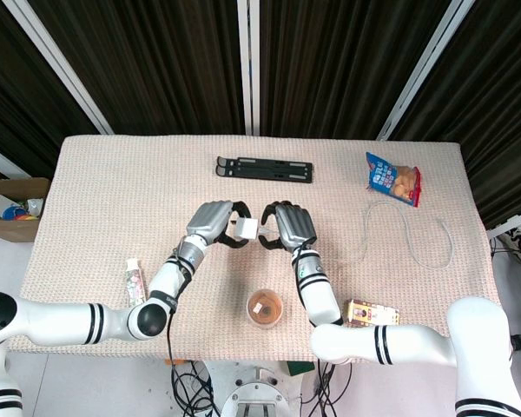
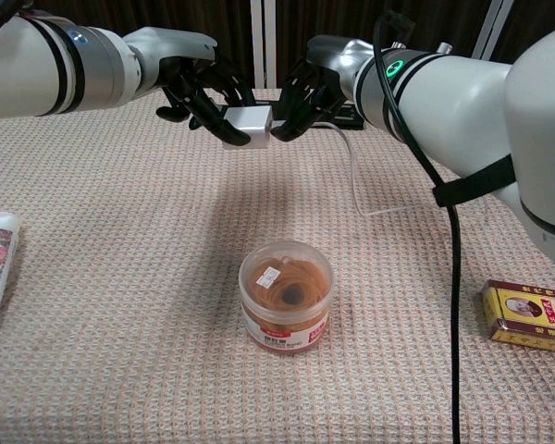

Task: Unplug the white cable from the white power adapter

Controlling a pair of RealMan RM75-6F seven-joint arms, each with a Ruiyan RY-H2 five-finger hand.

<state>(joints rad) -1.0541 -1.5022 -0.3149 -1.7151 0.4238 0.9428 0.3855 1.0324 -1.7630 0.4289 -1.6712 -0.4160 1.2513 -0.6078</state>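
Head view
Adapter: the small white cube-shaped power adapter (image 1: 245, 228) sits above the middle of the beige woven-cloth counter (image 1: 113, 191), pinched between the dark fingers of the left hand (image 1: 210, 222).
Right hand: the right hand (image 1: 288, 226) is just beside the adapter on its other side, fingers curled toward it; the plug end is visible from here.
Cable: the thin white cable (image 1: 417, 234) runs right from under the right hand and loops near the counter's right edge.
Other things: a black folding stand (image 1: 265, 169) at the far side, a blue and red snack bag (image 1: 392, 178), a clear round jar with an orange-brown filling (image 1: 265, 307), a yellow and red box (image 1: 370, 313), a flower-printed tube (image 1: 135, 283).

Chest view
Adapter: it is a glossy white block with rounded edges, raised off the counter, the left hand's fingers (image 2: 203, 106) gripping its left end.
Right hand: its fingertips (image 2: 291, 125) close in at the adapter's right face, seemingly on the plug, though the contact itself is hard to make out.
Cable: it drops from there in a curve and lies on the cloth behind the jar.
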